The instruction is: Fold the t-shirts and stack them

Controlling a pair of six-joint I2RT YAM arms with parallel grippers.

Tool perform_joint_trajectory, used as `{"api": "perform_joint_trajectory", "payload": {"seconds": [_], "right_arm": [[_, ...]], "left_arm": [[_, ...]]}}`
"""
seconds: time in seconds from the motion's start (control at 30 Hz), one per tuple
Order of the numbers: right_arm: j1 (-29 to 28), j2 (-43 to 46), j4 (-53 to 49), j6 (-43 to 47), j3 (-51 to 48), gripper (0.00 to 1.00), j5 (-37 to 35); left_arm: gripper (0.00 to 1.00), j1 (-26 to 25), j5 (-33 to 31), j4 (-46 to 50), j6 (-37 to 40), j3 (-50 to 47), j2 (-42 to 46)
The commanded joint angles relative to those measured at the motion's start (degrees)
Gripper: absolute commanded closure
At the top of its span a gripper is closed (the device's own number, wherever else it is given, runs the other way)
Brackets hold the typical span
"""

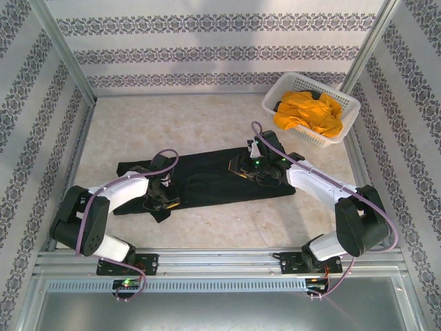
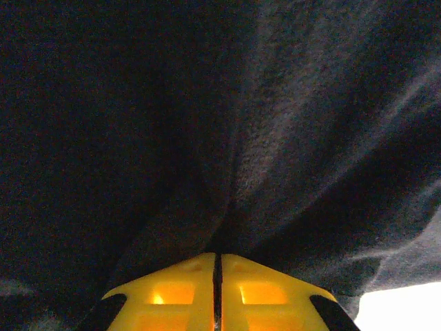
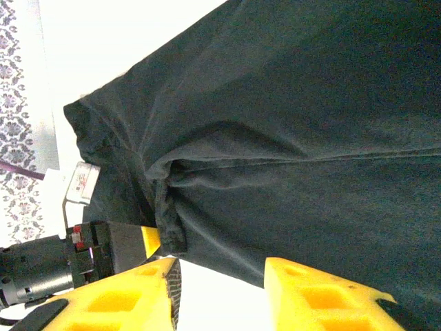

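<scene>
Across the middle of the table (image 1: 172, 124) lies the black t-shirt (image 1: 207, 181), flattened into a long band running left to right. At its left end sits the left claw (image 1: 162, 200); the left wrist view shows its yellow fingers (image 2: 172, 293) pressed together, with dark cloth creasing down to their tips, so it is pinching the black t-shirt. The right claw (image 1: 251, 165) rests over the right half of the same shirt. From the right wrist its two fingers (image 3: 317, 296) stand apart at a moderate gap, holding nothing, with a folded edge of the shirt and bare table just ahead of them. Far right, in the table's corner, the orange-yellow t-shirt (image 1: 309, 112) is heaped inside the white basket (image 1: 301, 128), well apart from both claws
</scene>
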State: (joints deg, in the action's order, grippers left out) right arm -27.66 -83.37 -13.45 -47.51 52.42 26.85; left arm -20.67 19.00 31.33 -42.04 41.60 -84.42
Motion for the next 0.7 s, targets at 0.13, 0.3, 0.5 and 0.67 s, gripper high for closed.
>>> {"api": "perform_joint_trajectory", "payload": {"seconds": [0.13,0.3,0.5,0.67], "right_arm": [[6.69,3.57,-5.69,-1.72,-0.75,0.67,-10.01],[13.78,0.78,-9.14,-4.79,0.78,0.8,-17.46],[16.7,-9.11,-11.32,-5.03,7.01,0.84,-23.34],[18.49,-17.04,-17.54,-4.01,11.24,0.86,-26.2]], "left_arm": [[0.79,-0.7,-5.2,8.64,5.29,6.73,4.76],[0.73,-0.29,-8.22,9.92,3.05,12.09,9.68],[0.72,3.37,-3.69,1.79,-2.48,11.6,6.28],[0.72,6.14,-3.05,-3.98,-6.25,8.23,2.41]]}}
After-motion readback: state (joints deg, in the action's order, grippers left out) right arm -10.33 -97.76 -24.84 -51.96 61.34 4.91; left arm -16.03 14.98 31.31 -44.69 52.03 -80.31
